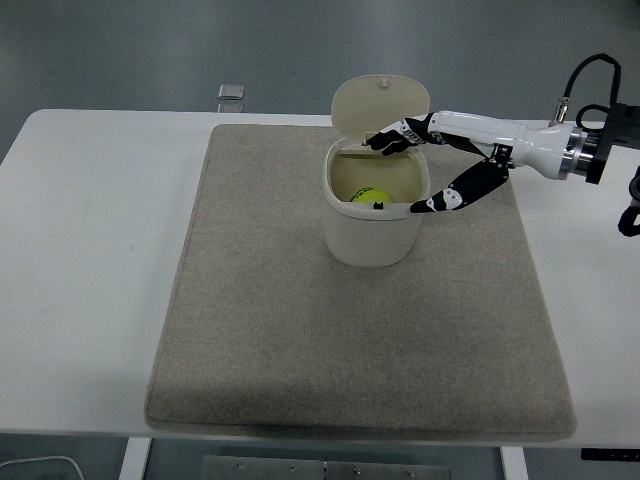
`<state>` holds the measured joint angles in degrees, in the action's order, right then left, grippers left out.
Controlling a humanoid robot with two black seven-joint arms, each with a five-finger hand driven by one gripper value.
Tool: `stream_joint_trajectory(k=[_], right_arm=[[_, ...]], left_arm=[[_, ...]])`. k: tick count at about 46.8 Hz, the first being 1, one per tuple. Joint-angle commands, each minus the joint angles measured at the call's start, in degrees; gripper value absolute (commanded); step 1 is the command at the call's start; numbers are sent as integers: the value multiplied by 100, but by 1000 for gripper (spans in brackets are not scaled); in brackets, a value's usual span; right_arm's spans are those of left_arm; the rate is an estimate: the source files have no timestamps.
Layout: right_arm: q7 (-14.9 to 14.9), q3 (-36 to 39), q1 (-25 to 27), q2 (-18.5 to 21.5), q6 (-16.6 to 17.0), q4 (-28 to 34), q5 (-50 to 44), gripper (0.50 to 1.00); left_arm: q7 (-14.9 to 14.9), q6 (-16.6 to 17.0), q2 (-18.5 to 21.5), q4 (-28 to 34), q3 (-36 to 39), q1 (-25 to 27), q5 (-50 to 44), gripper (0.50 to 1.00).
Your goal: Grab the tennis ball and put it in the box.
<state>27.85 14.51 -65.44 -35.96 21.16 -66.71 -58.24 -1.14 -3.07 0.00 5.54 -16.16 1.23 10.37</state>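
Inside the cream, round-cornered plastic box (375,225) with its hinged lid raised, on the beige felt mat (260,300), we see the yellow-green tennis ball (368,196) lying low against the far wall. Our right hand (425,170) hovers over the rim, fingers spread, holding nothing. We judge the placing done; what remains is lifting the hand clear without catching the lid or tipping the box.
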Motion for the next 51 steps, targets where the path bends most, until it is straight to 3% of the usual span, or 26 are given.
stream_joint_trajectory(k=[1, 11, 23, 43, 51], right_arm=[[-8, 17, -13, -174, 300, -35, 234, 879], [-8, 44, 40, -710, 933, -61, 972, 879], [-8, 61, 479, -983, 810, 211, 1815, 879], [-842, 87, 682, -122, 301, 1468, 3855, 879], [-1475, 237, 682, 440, 55, 1942, 4364, 879]], left_arm=[[0, 0, 0, 0, -1, 1, 0, 992], [0, 0, 0, 0, -1, 1, 0, 992], [0, 0, 0, 0, -1, 0, 0, 992], [0, 0, 0, 0, -1, 1, 0, 992], [0, 0, 0, 0, -1, 1, 0, 992]])
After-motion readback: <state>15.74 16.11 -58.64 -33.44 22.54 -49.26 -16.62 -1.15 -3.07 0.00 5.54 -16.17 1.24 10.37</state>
